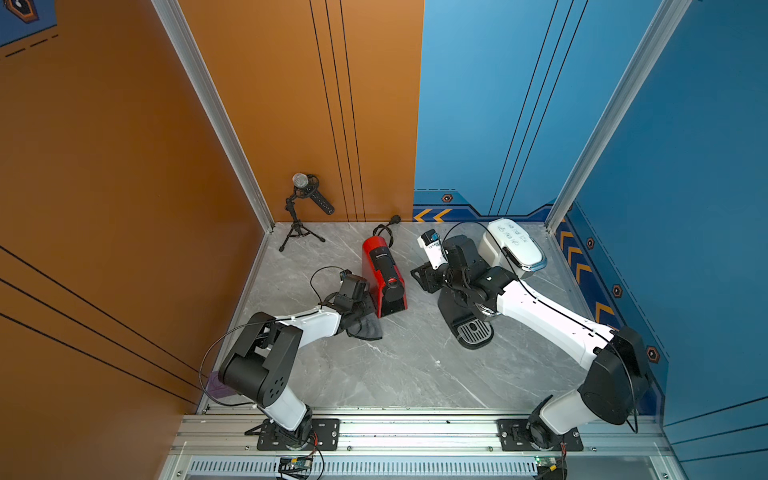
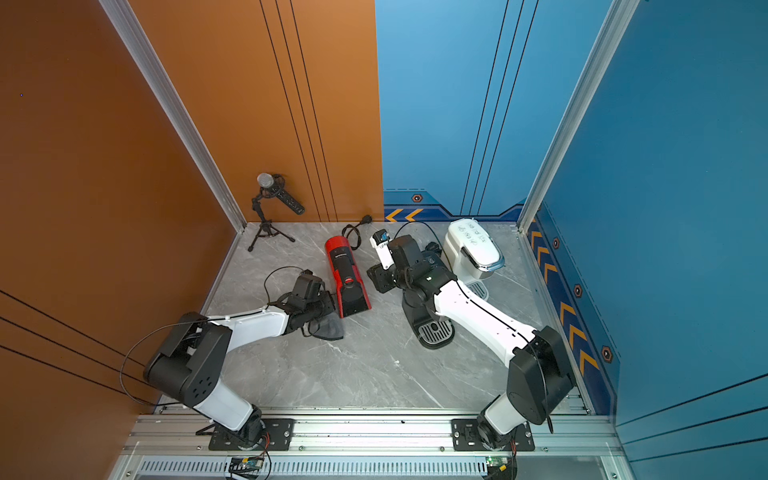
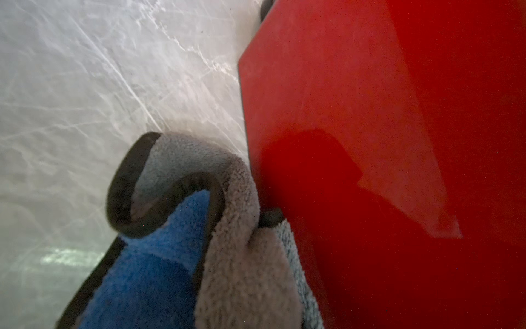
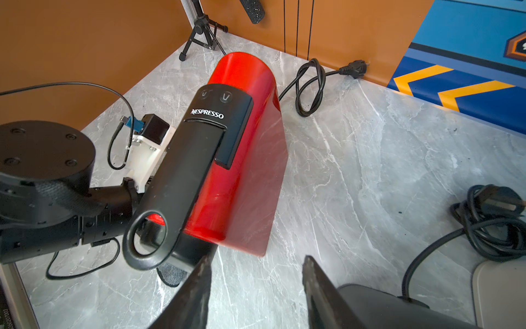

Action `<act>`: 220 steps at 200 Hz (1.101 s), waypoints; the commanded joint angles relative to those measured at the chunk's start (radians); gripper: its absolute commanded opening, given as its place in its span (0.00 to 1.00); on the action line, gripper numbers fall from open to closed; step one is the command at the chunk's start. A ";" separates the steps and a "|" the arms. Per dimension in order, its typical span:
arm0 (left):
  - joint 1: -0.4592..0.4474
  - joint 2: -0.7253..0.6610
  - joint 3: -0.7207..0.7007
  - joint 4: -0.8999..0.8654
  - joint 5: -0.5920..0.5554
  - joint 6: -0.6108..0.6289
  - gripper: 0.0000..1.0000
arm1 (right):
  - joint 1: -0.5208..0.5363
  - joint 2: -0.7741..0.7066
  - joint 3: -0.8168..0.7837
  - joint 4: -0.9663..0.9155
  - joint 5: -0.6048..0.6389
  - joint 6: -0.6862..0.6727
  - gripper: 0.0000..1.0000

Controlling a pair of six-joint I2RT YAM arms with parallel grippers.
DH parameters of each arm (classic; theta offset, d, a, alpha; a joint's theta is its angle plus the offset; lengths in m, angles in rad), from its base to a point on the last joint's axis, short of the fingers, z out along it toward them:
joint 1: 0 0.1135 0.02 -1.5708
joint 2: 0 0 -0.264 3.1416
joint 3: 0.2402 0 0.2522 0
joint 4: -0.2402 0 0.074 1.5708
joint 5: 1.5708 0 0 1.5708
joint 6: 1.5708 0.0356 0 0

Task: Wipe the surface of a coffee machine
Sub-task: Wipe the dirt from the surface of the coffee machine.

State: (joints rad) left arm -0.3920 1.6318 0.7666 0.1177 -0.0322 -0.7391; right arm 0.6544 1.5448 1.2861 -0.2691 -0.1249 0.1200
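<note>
A red and black coffee machine [image 1: 384,274] [image 2: 347,276] [image 4: 242,148] stands on the grey marble table, seen in both top views. My left gripper [image 1: 366,302] is shut on a grey and blue cloth [image 3: 242,256] [image 1: 365,326] at the machine's left side. The cloth is bunched against the red side wall [image 3: 370,142] and hides the jaws. To the machine's right my right gripper [image 4: 256,262] [image 1: 422,276] hangs open above the table with nothing between its fingers.
A black coffee machine [image 1: 469,320] with a drip tray is under the right arm, and a white one [image 1: 513,247] is at the back right. A microphone on a tripod [image 1: 301,208] stands back left. Power cables [image 4: 310,85] [image 4: 489,225] lie on the table.
</note>
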 commanded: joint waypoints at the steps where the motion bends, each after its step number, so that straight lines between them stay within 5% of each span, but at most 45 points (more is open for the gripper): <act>1: 0.015 0.058 0.084 0.104 0.109 -0.004 0.00 | 0.000 -0.015 -0.017 0.021 0.019 0.012 0.52; 109: 0.107 0.245 0.424 0.102 0.262 0.024 0.00 | 0.025 0.042 0.016 0.023 -0.006 0.030 0.52; 171: 0.154 -0.034 0.188 0.015 0.171 0.102 0.00 | 0.033 0.042 0.007 0.017 0.013 0.035 0.52; 220: 0.076 -0.337 0.113 -0.228 0.078 0.202 0.00 | 0.031 0.032 -0.014 0.047 -0.020 0.052 0.52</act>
State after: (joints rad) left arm -0.2676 1.4128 0.8967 0.0353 0.0902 -0.6201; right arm 0.6819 1.5860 1.2789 -0.2501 -0.1268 0.1467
